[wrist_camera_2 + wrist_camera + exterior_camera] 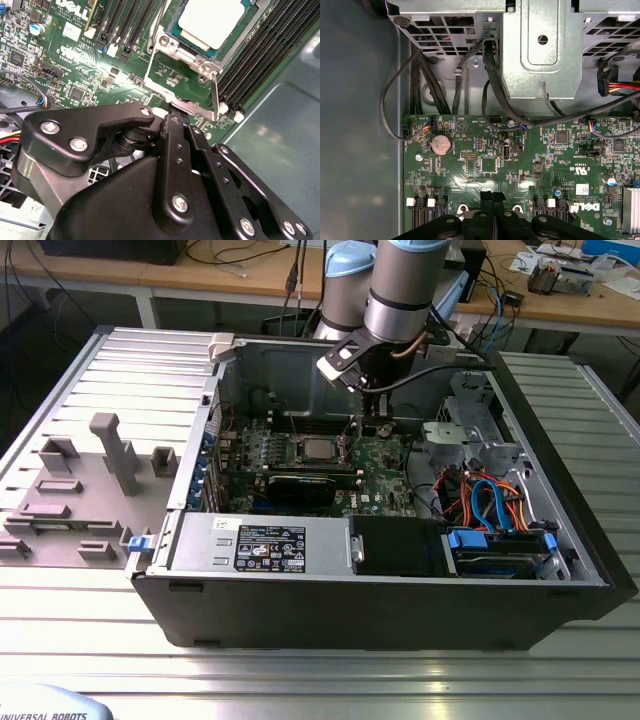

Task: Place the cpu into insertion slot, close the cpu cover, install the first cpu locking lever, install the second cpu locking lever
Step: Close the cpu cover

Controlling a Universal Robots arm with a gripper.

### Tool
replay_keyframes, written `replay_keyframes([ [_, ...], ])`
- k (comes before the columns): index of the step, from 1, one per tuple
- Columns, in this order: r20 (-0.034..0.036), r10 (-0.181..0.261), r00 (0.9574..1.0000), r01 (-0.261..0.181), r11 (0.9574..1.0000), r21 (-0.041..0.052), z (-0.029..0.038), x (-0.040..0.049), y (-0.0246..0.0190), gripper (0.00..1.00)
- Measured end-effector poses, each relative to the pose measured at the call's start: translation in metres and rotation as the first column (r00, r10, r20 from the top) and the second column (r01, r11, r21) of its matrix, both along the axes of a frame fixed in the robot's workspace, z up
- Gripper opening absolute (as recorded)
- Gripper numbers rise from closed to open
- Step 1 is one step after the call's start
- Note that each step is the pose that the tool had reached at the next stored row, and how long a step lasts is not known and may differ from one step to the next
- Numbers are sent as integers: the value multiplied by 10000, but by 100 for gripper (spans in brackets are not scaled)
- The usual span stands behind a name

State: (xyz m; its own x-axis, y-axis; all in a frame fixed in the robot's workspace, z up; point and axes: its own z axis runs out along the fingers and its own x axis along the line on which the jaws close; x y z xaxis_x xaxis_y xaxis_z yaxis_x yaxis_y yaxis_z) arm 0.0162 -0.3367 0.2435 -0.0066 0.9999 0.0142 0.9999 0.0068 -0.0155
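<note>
Sticker point(270, 542), black and white, on grey metal box point(195, 540), well apart from gripper point(372, 422): print illegible. Green circuit board point(520, 170), just beside gripper: white silkscreen markings and logo.

Open computer case point(350, 615), with the green motherboard point(385, 475) as reference. A black graphics card point(305, 486) lay across the motherboard. A labelled power supply point(262, 542) sat just beside it. Blue and orange cables point(485, 502) were bundled to its exterior view's right. A coin cell point(440, 145) and long memory slots point(255, 60) sat on it. Grey fixture blocks point(112, 450) stood well apart, outside the case.
</note>
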Motion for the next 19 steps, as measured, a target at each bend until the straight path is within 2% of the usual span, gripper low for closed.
replay_keyframes([
  [19, 0, 0, 10000, 0, 10000, 0, 0, -44, 0, 11],
])
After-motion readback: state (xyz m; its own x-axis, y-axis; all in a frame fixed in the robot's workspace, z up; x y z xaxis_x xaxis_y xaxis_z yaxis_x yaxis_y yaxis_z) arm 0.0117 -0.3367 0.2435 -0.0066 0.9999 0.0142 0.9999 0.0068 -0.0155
